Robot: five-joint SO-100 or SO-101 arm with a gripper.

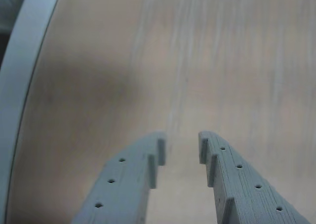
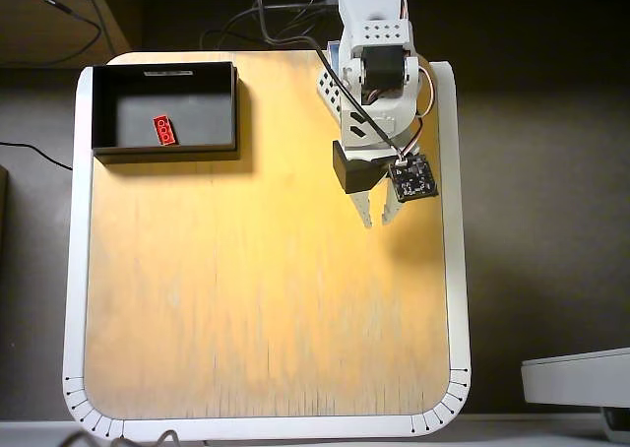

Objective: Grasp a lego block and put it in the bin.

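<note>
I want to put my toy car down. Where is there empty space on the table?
Nearly all of the pale wooden table with its white rim is bare: everything below the shallow black rectangular bin and below the grey claw. The top edge is crowded: the bin, holding the small red plastic lego block, and the white robot arm.
</note>
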